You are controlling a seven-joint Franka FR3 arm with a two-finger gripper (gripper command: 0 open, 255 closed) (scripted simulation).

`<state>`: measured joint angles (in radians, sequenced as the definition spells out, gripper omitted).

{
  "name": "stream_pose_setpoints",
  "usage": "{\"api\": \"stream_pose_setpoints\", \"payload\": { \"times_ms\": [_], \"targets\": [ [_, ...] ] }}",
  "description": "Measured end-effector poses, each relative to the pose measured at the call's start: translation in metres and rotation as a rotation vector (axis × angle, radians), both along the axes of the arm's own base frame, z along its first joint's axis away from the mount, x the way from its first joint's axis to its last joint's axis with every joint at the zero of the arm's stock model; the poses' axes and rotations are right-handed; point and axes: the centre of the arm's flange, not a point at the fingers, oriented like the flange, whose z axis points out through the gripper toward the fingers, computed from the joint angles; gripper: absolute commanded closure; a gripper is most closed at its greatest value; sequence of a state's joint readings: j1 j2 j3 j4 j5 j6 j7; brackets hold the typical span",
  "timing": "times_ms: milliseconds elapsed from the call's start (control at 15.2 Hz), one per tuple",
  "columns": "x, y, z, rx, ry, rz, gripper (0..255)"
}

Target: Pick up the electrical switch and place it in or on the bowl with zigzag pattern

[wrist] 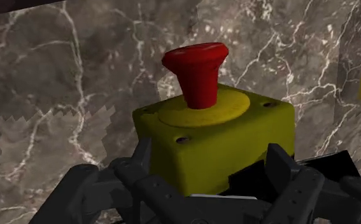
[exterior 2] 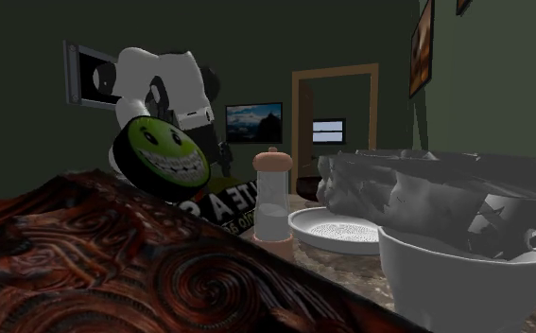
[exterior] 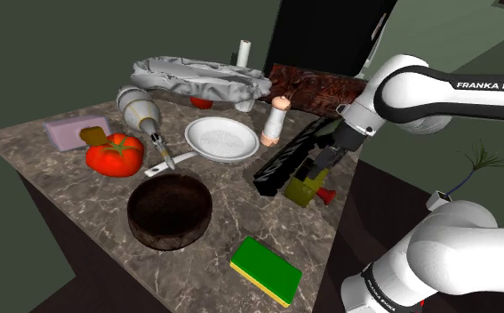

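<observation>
**A:** Nearest the lens, wrist view: two black fingers (wrist: 137, 172) come up from the bottom edge. What is their state?

**B:** Open. The gripper (wrist: 209, 159) does not hold the switch (wrist: 236, 140) yet; its fingers are just short of the yellow box. The red mushroom button sits at centre frame, with the marble table (wrist: 58, 95) behind it.

**A:** And in the shoulder view?

**B:** The switch (exterior: 300, 190) is right of centre, under the gripper (exterior: 314, 169), near the table's (exterior: 63, 169) right-hand edge. It lies tipped, with the button pointing to the frame's right. It sits just beside the lower end of a long black box (exterior: 281, 158). Whether it touches the marble cannot be told.

**A:** Which bowls are there?

**B:** A dark bowl (exterior: 170, 211) sits at lower centre, well apart from the switch. A white bowl (exterior: 219, 140) sits at centre, left of the black box. Which bowl bears the zigzag cannot be told.

**A:** What else is on the table?

**B:** A tomato (exterior: 114, 154) at left, with a pink sponge (exterior: 70, 132) above it. A green sponge (exterior: 266, 269) sits at lower centre. A shaker (exterior: 276, 120) stands upright between the white bowl and the black box. A grey crumpled heap (exterior: 201, 78) lies at upper centre.

**A:** And the second exterior view?

**B:** A red swirled box (exterior 2: 114, 270) lies nearest, at lower left. The shaker (exterior 2: 272, 197) stands at centre, with the white bowl (exterior 2: 337, 227) just to its right. The arm (exterior 2: 162, 80) is at upper left.
</observation>
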<state>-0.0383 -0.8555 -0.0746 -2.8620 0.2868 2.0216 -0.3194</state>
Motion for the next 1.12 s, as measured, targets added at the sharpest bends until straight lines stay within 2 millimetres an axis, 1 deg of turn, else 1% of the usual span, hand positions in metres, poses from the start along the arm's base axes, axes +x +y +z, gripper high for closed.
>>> {"api": "stream_pose_setpoints", "payload": {
  "times_ms": [66, 132, 198, 264, 396, 462, 594, 660, 726, 792, 924, 1122],
  "targets": [
    [-0.002, 0.004, 0.007, -0.053, -0.001, 0.024, 255],
    [-0.001, 0.000, 0.013, -0.104, -0.007, 0.042, 255],
    [-0.004, 0.000, 0.019, -0.129, 0.022, 0.059, 255],
    [-0.011, -0.002, 0.023, -0.142, 0.047, 0.069, 255],
    [-0.025, 0.001, 0.014, -0.138, 0.137, 0.095, 255],
    [-0.026, 0.002, 0.015, -0.135, 0.167, 0.103, 255],
    [-0.029, -0.001, 0.025, -0.133, 0.190, 0.109, 255],
    [-0.029, -0.001, 0.025, -0.132, 0.190, 0.109, 0],
    [-0.029, -0.001, 0.025, -0.133, 0.190, 0.109, 0],
    [-0.024, 0.003, 0.021, -0.136, 0.195, 0.098, 0],
    [-0.011, 0.014, 0.008, -0.145, 0.213, 0.055, 0],
    [-0.005, 0.023, -0.005, -0.150, 0.221, 0.031, 0]
  ]
}}
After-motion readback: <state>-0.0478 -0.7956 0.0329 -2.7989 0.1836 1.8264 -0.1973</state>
